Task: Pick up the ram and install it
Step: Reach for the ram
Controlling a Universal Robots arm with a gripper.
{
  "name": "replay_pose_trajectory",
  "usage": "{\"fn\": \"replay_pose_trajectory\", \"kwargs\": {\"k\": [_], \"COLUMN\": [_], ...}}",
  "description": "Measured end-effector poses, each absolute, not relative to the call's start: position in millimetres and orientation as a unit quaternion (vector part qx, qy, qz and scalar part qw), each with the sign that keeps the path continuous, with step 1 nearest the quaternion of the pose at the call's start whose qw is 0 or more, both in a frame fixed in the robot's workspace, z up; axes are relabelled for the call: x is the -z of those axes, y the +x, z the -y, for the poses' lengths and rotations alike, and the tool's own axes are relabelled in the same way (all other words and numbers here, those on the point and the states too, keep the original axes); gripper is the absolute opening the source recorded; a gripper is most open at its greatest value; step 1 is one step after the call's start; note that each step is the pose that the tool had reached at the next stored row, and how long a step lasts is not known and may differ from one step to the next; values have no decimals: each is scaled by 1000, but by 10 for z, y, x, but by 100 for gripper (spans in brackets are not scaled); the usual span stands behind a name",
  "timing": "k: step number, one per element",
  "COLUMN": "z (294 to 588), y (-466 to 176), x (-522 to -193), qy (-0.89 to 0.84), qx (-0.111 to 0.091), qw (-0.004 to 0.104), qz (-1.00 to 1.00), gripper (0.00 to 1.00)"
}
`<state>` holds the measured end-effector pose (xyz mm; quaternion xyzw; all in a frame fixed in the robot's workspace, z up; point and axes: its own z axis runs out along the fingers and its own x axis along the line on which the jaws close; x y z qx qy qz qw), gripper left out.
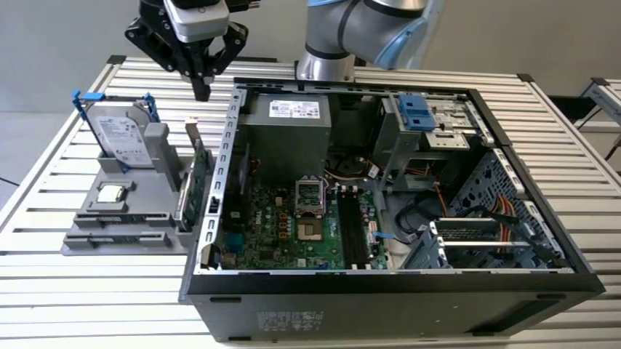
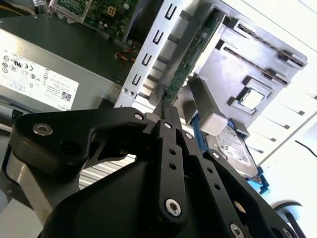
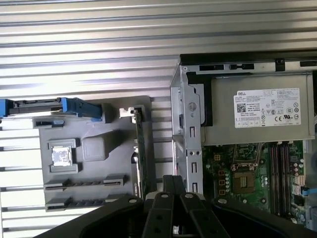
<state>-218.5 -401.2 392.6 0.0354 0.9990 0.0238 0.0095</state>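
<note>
**Exterior view:** the arm (image 1: 354, 29) carrying the gripper (image 1: 201, 93) is cut off by the picture's upper edge. The computer case (image 1: 388, 291) is fully in frame.

**First wrist view:** the gripper's black body hides the end of the green card (image 3: 139, 148) nearest the fingertips. The hard drive (image 3: 74, 106) runs out of frame. The holder slots (image 3: 84, 184) beside the gripper hold contents too thin to identify.

**Second wrist view:** the gripper body covers part of the hard drive.

from where I'm standing: 1 open pc case (image 1: 388, 282), 1 hard drive (image 1: 124, 138), 1 processor chip (image 1: 113, 193), 1 green card (image 1: 199, 178), 1 gray holder (image 1: 126, 244), 1 robot arm (image 1: 359, 29)
</note>
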Motion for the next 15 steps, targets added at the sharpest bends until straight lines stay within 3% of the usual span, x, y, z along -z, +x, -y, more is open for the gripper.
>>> {"fn": "replay_pose_trajectory", "kwargs": {"k": [15], "z": [4016], "y": [-2368], "x": [-3926], "qy": [35], "qx": [-24], "qw": [9], "qz": [-999], "gripper": [0]}}
